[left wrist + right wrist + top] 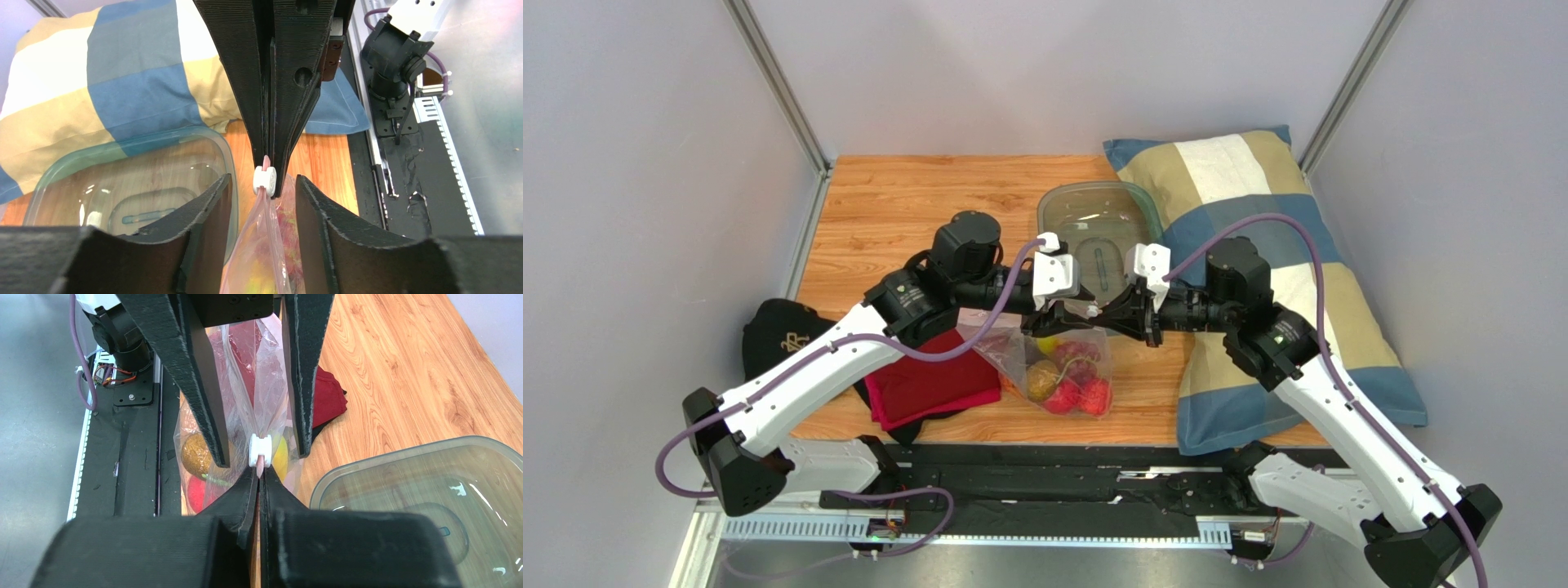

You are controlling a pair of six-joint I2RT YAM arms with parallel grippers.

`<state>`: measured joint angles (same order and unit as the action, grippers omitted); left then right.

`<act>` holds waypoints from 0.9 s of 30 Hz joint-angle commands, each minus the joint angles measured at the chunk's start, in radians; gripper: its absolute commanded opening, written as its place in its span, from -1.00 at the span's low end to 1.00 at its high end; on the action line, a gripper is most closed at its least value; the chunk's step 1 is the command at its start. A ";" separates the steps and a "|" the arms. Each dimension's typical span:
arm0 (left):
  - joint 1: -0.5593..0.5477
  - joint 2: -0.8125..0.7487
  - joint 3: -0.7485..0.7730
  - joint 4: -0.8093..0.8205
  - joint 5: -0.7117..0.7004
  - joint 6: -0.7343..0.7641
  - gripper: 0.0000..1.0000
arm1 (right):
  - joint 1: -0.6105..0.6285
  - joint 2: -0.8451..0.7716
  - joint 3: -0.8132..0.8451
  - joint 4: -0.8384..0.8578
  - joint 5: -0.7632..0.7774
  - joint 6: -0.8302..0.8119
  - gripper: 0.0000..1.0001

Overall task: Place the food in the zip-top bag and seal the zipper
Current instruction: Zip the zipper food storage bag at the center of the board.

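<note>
The zip-top bag hangs between my two grippers above the table, with toy food inside: red pieces, a brownish ball and a yellow piece. My right gripper is shut on the pink zipper strip at the bag's mouth, right beside a white slider. My left gripper is open, its fingers straddling the slider without touching it. In the top view the left gripper and the right gripper meet tip to tip.
A clear rigid tub stands just behind the grippers. A blue, yellow and white pillow lies at the right. A red cloth and a black cloth lie at the left front.
</note>
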<state>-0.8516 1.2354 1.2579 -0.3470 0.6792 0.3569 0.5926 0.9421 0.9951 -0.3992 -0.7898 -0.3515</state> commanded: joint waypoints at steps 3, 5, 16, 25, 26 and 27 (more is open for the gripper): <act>-0.006 0.012 0.043 0.022 0.028 -0.033 -0.17 | 0.009 -0.017 -0.004 0.036 0.014 -0.027 -1.00; -0.006 0.013 0.043 0.020 0.031 -0.030 -0.39 | 0.009 -0.017 -0.004 0.037 0.014 -0.026 -1.00; 0.022 -0.025 -0.003 -0.053 -0.018 0.020 -0.95 | 0.007 -0.052 -0.012 0.042 0.069 -0.026 -1.00; 0.071 -0.077 -0.022 -0.136 -0.033 0.069 -0.98 | -0.005 -0.088 -0.027 0.039 0.119 -0.007 -1.00; 0.077 -0.091 -0.026 -0.145 -0.039 0.076 -0.98 | -0.007 -0.091 -0.030 0.037 0.124 -0.003 -1.00; 0.080 -0.099 -0.029 -0.164 -0.043 0.080 -0.98 | -0.011 -0.092 -0.030 0.039 0.130 0.002 -1.00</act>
<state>-0.8017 1.1950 1.2457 -0.4152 0.6750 0.3820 0.6006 0.8825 0.9680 -0.3836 -0.7074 -0.3588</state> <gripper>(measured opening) 0.106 0.008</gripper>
